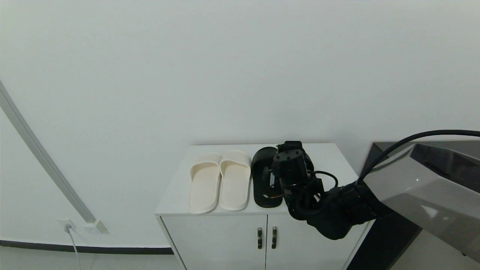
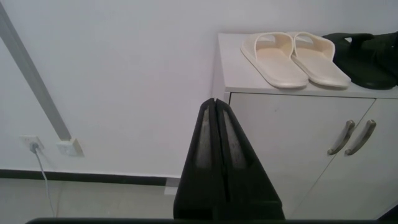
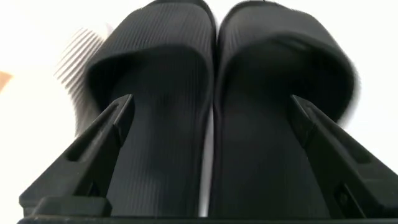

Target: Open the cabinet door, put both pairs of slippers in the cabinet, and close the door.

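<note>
A white cabinet (image 1: 330,161) stands against the wall with both doors shut, its two handles (image 1: 267,237) meeting in the middle. A cream pair of slippers (image 1: 219,182) and a black pair of slippers (image 1: 264,180) lie side by side on its top. My right gripper (image 1: 277,176) hovers over the black pair. In the right wrist view it (image 3: 211,102) is open, one finger (image 3: 93,155) on each outer side of the black pair (image 3: 161,93). My left gripper (image 2: 215,102) is shut on nothing, in front of the cabinet (image 2: 280,143) and higher than its top. The cream pair (image 2: 295,56) and the handles (image 2: 351,137) lie beyond it.
A grey conduit (image 1: 37,150) runs diagonally down the wall to a socket with a plugged cable (image 1: 67,227), left of the cabinet. A dark piece of furniture (image 1: 378,157) stands close against the cabinet's right side. Open floor lies left of the cabinet.
</note>
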Tool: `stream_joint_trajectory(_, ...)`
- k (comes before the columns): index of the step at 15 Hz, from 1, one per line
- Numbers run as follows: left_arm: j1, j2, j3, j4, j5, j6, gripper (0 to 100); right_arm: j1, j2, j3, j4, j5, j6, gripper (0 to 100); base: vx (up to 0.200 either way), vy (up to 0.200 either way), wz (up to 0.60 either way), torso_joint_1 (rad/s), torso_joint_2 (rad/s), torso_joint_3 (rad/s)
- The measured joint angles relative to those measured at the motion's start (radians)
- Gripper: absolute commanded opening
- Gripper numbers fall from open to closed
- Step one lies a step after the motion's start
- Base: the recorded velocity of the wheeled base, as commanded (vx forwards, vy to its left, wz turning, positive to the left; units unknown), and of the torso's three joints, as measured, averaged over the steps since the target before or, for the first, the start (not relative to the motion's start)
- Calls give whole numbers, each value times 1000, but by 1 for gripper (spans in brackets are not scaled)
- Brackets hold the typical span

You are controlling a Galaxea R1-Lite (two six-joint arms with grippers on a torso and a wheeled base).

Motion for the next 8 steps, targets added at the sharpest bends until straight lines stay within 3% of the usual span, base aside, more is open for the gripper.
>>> stream_joint_trajectory(8, 0, 0, 0, 0, 0, -1, 0, -71, 120, -138, -1, 0, -42, 100, 0, 0, 0, 0, 0, 0)
